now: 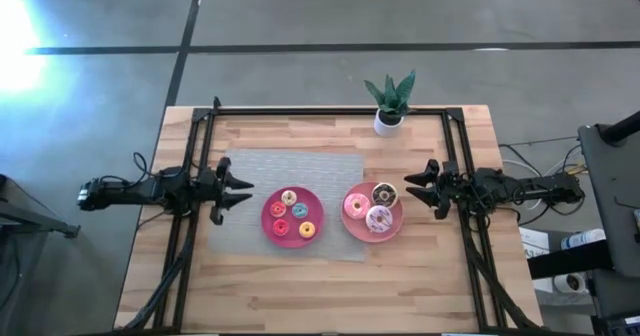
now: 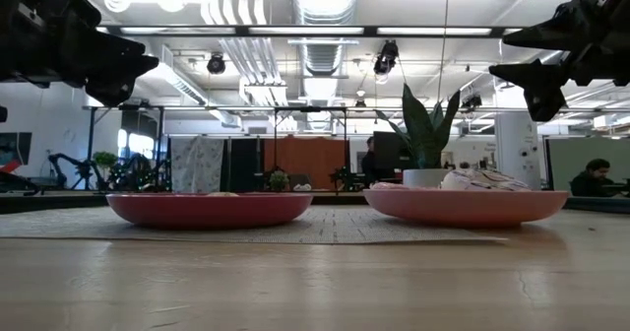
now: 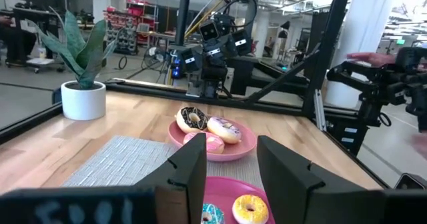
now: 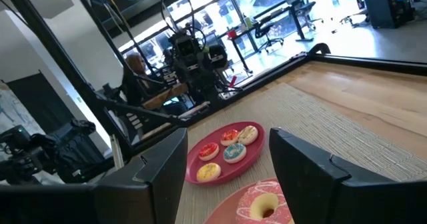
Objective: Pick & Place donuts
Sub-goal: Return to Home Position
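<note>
Several small donuts lie on the magenta plate (image 1: 267, 222), among them a red one (image 1: 277, 210), a blue one (image 1: 299, 212) and a yellow one (image 1: 307, 229). Three larger donuts rest on the pink plate (image 1: 353, 228): brown (image 1: 384, 194), pink (image 1: 355, 206) and whitish (image 1: 379, 219). My left gripper (image 1: 238, 189) hovers open just left of the magenta plate. My right gripper (image 1: 412, 191) hovers open just right of the pink plate. In the low view both grippers, the left (image 2: 128, 70) and the right (image 2: 527, 70), hang well above the plates.
The magenta plate sits on a grey woven mat (image 1: 260, 166) on the wooden table, the pink plate only partly on it. A potted plant in a white pot (image 1: 388, 121) stands at the far edge, beyond the pink plate. A black frame (image 1: 330, 111) borders the table's far and side edges.
</note>
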Action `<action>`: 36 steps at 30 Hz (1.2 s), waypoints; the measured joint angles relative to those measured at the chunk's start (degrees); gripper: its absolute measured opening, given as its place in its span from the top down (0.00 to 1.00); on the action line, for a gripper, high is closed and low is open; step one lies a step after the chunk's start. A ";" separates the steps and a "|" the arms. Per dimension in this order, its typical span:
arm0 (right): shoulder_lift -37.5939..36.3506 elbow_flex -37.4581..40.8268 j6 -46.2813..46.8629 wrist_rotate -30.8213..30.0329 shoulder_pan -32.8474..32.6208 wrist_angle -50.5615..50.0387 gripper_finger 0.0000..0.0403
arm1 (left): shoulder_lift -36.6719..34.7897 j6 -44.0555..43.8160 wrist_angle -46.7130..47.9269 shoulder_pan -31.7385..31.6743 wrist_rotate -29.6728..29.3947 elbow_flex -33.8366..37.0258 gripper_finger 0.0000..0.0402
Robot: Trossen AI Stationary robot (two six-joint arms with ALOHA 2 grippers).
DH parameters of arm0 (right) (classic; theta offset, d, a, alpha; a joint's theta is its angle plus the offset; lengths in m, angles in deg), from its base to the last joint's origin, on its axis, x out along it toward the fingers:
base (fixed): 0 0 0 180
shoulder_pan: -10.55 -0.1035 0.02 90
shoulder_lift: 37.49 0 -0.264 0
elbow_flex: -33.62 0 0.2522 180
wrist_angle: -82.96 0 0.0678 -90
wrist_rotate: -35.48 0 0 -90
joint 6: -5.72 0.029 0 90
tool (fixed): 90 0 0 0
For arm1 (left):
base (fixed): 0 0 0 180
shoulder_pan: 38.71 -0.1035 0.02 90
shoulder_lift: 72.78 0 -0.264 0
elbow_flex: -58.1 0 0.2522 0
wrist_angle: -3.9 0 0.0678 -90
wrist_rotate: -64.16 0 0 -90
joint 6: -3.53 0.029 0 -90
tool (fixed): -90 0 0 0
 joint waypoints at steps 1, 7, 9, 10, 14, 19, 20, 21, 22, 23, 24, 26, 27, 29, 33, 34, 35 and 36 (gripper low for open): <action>0.00 0.00 0.00 0.00 -0.02 0.01 0.50 | 0.00 -0.02 0.00 -0.01 0.01 0.00 0.73; -1.25 -0.07 -9.41 1.53 0.08 -2.76 0.50 | 0.02 0.00 0.04 -0.01 0.03 -0.02 0.73; -2.08 -0.08 -13.08 1.53 1.00 -2.54 0.50 | 0.04 0.00 0.04 0.01 0.04 -0.02 0.73; -2.07 -0.11 -15.81 1.58 1.05 -1.93 0.50 | 0.06 0.00 0.06 0.02 0.05 -0.03 0.73; -2.05 -0.04 -29.27 2.90 0.32 -2.42 0.50 | 0.15 0.00 0.09 0.02 0.05 -0.04 0.73; -2.03 -0.07 -35.99 10.86 -0.04 -4.37 0.50 | 0.15 -0.52 0.11 0.02 0.11 -0.04 0.73; -2.05 -0.07 -36.29 12.24 -0.05 -4.50 0.50 | 0.15 -0.54 0.11 0.02 0.10 -0.04 0.73; -2.05 -0.07 -36.28 12.68 -0.06 -4.45 0.50 | 0.15 -0.55 0.11 0.02 0.10 -0.04 0.73; -2.05 -0.07 -35.82 12.76 -0.04 -4.45 0.50 | 0.15 -0.55 0.11 0.02 0.10 -0.04 0.73; -2.03 -0.07 -35.74 12.68 -0.02 -4.45 0.50 | 0.15 -0.55 0.11 0.02 0.11 -0.04 0.73; -1.95 -0.07 -35.76 12.76 -0.04 -4.43 0.50 | 0.15 -0.55 0.11 0.02 0.10 -0.04 0.73; -1.88 -0.07 -35.94 12.77 -0.04 -4.43 0.50 | 0.15 -0.57 0.11 0.02 0.10 -0.04 0.73; -1.88 -0.07 -35.98 12.76 -0.04 -4.41 0.50 | 0.15 -0.57 0.11 0.02 0.10 -0.04 0.73; -1.88 -0.07 -35.93 12.76 -0.04 -4.41 0.50 | 0.15 -0.59 0.13 0.02 0.10 -0.04 0.73; -1.88 -0.04 -35.78 12.74 -0.04 -4.36 0.50 | 0.15 -0.60 0.13 0.06 0.10 -0.07 0.73; -1.88 -0.04 -35.78 12.72 -0.04 -4.36 0.50 | 0.15 -0.61 0.13 0.06 0.10 -0.07 0.73; -1.88 -0.04 -35.74 12.70 -0.04 -4.35 0.50 | 0.15 -0.61 0.13 0.06 0.10 -0.07 0.73; -1.88 -0.04 -35.74 12.71 -0.04 -4.33 0.50 | 0.15 -0.61 0.13 0.06 0.10 -0.07 0.73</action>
